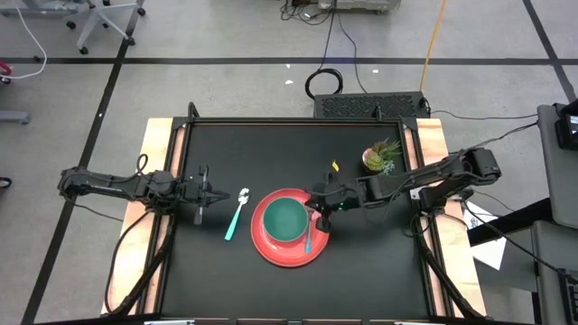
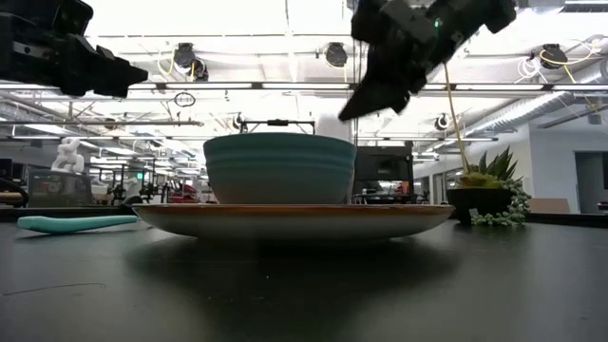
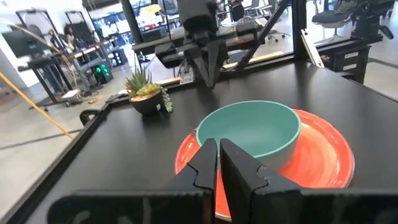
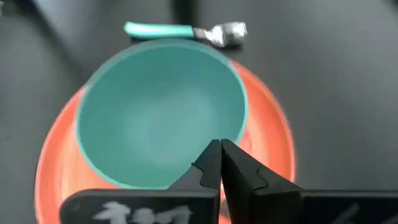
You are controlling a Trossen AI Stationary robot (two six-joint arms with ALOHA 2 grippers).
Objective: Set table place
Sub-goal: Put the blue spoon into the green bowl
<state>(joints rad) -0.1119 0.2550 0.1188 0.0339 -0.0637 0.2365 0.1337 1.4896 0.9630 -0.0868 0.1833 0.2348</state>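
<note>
The round red plate [image 1: 271, 248] lies at the table's middle, with the teal bowl [image 1: 286, 219] standing on it. The blue-handled fork [image 1: 309, 238] lies on the plate's right part, beside the bowl. Left of the plate, the mint-handled spoon [image 1: 236, 217] lies flat on the table [image 1: 379, 271]. My right gripper [image 1: 318, 208] is shut and raised over the plate's right side, above the bowl's rim [image 2: 366, 100]. My left gripper [image 1: 217, 193] is shut and hovers left of the spoon, high above the table [image 2: 128, 76]. The right wrist view shows the bowl [image 4: 161, 112], the plate [image 4: 267, 143] and the spoon [image 4: 186, 31], but no fork.
A small potted green plant [image 1: 379, 158] stands near the table's far right corner, behind my right arm. Light wooden strips [image 1: 155, 181] run along the left and right sides. Bare black tabletop lies near and far of the plate.
</note>
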